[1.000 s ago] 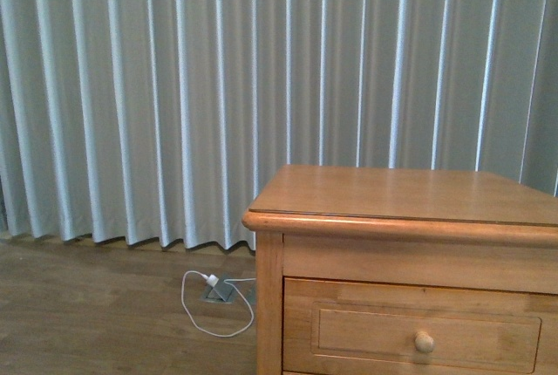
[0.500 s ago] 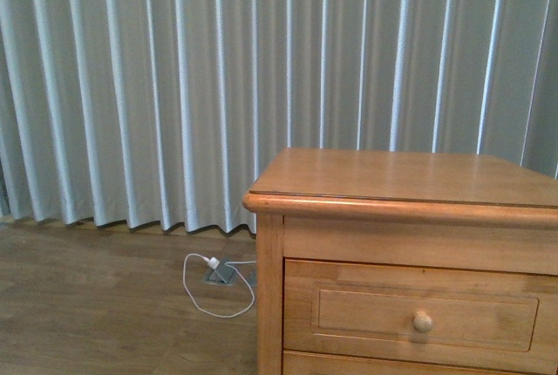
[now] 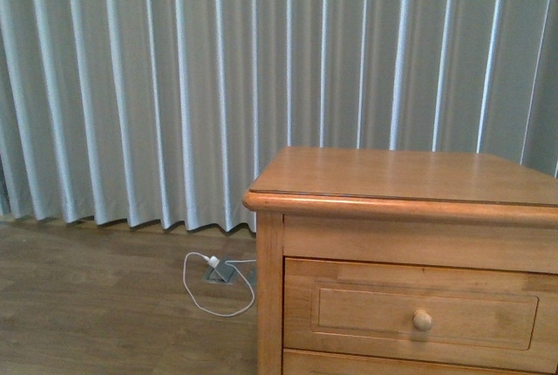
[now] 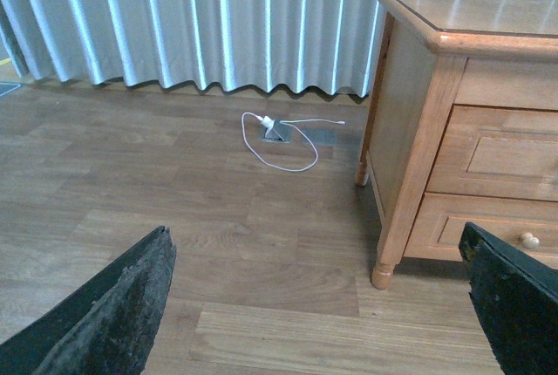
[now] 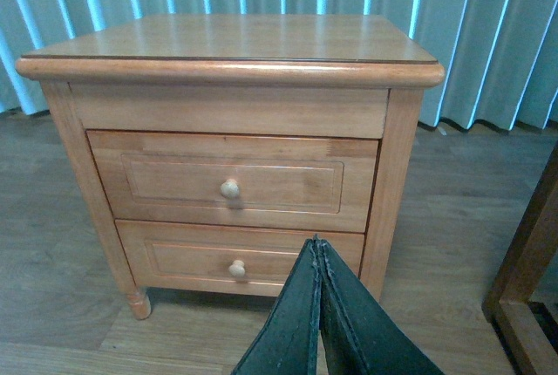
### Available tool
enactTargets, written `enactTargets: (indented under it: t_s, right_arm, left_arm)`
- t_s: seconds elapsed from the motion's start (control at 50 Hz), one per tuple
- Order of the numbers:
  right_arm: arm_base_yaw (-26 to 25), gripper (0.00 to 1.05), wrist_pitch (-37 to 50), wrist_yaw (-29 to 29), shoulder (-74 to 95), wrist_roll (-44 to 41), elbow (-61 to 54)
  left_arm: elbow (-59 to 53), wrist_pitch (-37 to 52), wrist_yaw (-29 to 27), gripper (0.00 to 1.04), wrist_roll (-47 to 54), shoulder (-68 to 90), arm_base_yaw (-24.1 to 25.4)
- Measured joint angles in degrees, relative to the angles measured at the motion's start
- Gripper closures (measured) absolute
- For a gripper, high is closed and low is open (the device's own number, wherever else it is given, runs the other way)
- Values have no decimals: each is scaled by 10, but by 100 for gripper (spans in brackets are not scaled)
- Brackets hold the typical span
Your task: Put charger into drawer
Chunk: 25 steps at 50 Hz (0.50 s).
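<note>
The charger is out of view only in the right wrist view. The drawer (image 5: pixel 231 179) is the upper one of a light-brown wooden cabinet (image 3: pixel 401 174), pushed in flush, with one round knob (image 3: pixel 423 320). It also shows at the edge of the left wrist view, drawer (image 4: pixel 506 153). My left gripper (image 4: pixel 314 235) is open over bare floor beside the cabinet, nothing between its dark fingers (image 4: pixel 122 305). My right gripper (image 5: pixel 316 242) is shut and empty, pointing at the cabinet's front at the lower drawer (image 5: pixel 235 257).
A white plug with a white looping cable (image 4: pixel 270 124) lies on the wooden floor by a floor socket, near the grey curtain (image 3: pixel 174 87). A dark wooden frame (image 5: pixel 527 270) stands to one side of the cabinet. The cabinet's foot (image 4: pixel 381 275) is near my left gripper.
The front view shifted a second ago, so the cabinet and floor plug sit a little higher in frame. Since half a second ago nothing has moved.
</note>
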Motion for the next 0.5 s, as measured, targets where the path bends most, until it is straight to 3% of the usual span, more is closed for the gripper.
enactTargets:
  t_s: [0.2, 0.3, 0.5]
  right_arm:
    - [0, 103, -32, 0, -32, 0, 0]
    - [0, 103, -121, 0, -102, 0, 1]
    - [0, 103, -130, 0, -126, 0, 1]
  left_arm:
    - [0, 0, 0, 6, 0, 0, 0]
    - [0, 0, 0, 6, 0, 0, 0]
    - [0, 0, 0, 6, 0, 0, 0]
